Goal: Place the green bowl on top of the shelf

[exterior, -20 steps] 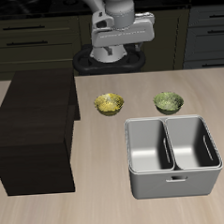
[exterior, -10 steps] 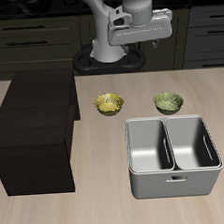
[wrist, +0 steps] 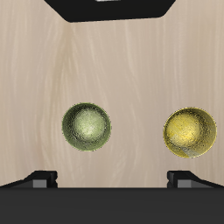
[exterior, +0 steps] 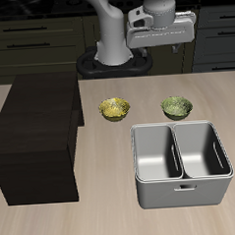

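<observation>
The green bowl (exterior: 176, 107) is small, round and olive, and stands upright on the table just behind the grey bin. It also shows in the wrist view (wrist: 87, 126), with a mottled glossy inside. The shelf (exterior: 37, 134) is a large, nearly black wooden box with a flat bare top. My gripper (exterior: 162, 46) hangs high above the table's back part, well above the green bowl and farther back. In the wrist view the gripper (wrist: 112, 179) is open and empty, its fingertips (wrist: 39, 178) wide apart.
A similar yellow-gold bowl (exterior: 114, 109) stands between the shelf and the green bowl, and it also shows in the wrist view (wrist: 190, 132). The grey two-compartment bin (exterior: 181, 163) stands near the table's front edge. Dark cabinets run behind the table.
My gripper has swung sideways, away from the shelf's side and towards the green bowl's side, and has stayed at about the same height. The bowls, bin and shelf have not moved.
</observation>
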Controlling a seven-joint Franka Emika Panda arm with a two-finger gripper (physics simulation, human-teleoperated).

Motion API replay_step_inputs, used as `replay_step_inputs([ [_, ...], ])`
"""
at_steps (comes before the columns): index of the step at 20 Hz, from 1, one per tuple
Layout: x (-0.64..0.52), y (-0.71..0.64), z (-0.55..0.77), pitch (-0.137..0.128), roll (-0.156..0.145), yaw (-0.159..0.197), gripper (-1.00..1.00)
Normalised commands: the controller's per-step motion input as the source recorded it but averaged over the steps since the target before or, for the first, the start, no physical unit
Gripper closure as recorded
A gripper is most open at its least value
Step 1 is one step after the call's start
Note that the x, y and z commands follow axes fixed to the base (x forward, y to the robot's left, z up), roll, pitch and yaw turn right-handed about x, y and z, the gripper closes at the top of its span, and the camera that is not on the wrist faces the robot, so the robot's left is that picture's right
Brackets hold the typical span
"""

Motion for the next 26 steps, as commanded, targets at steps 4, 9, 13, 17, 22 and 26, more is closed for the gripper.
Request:
replay_step_inputs([
  [4, 0.09, 0.08, 0.02, 0.014, -0.017, -0.023, -1.0],
  [9, 0.14, 0.12, -0.19, 0.023, -0.026, -0.01, -1.0],
  [13, 0.05, 0.16, -0.34, 0.002, -0.012, 0.019, -1.0],
  [17, 0.08, 0.05, -0.4, 0.035, 0.001, 0.027, -1.0],
  [22, 0.07, -0.07, -0.61, 0.071, 0.001, -0.028, -1.0],
  [26, 0.02, 0.04, -0.51, 0.068, 0.021, -0.003, -1.0],
])
